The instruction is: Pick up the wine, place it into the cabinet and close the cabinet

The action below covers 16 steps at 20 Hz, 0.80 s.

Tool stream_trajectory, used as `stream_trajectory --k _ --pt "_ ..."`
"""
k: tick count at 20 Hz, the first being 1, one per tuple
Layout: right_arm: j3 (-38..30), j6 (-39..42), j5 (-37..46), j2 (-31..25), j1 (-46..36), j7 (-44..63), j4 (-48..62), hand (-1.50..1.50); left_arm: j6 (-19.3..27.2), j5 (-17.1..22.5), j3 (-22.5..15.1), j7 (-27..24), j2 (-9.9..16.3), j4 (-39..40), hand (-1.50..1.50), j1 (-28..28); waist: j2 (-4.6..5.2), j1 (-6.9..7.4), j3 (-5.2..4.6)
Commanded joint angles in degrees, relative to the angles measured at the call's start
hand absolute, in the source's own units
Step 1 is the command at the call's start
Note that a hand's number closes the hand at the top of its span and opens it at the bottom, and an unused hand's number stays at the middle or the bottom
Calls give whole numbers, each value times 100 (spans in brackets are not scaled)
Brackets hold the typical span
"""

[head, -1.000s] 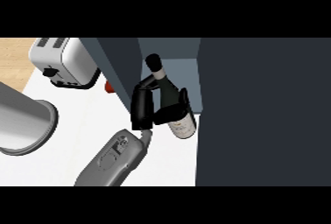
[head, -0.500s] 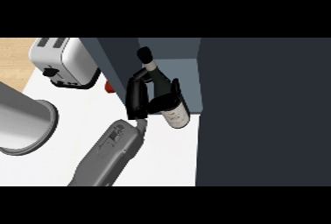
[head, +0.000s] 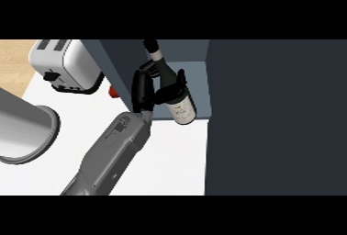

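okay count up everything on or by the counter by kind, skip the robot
Wine bottle: 1
Toaster: 1
Grey pot: 1
Cabinet: 1
Small red thing, mostly hidden: 1
Total: 5

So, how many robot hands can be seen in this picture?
1. A black hand shows near the top centre, curled round the wine bottle at the cabinet opening. Its grey forearm enters from the lower left. The other hand is out of view.
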Motion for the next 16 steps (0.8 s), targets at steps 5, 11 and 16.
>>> stream_trajectory --k 5,11,16 --pt "-45 -3 -486 -12 190 227 -604 -150 -211 136 442 -309 -20 1300 150 -829 20 -55 0" --pt "86 78 -331 129 250 -123 -406 -150 6 -16 607 -763 -21 1778 150 -1267 24 -57 2" --pt "54 -158 -365 12 -140 380 -426 -150 -78 -91 982 -1130 -17 2438 150 -1605 28 -32 -2"
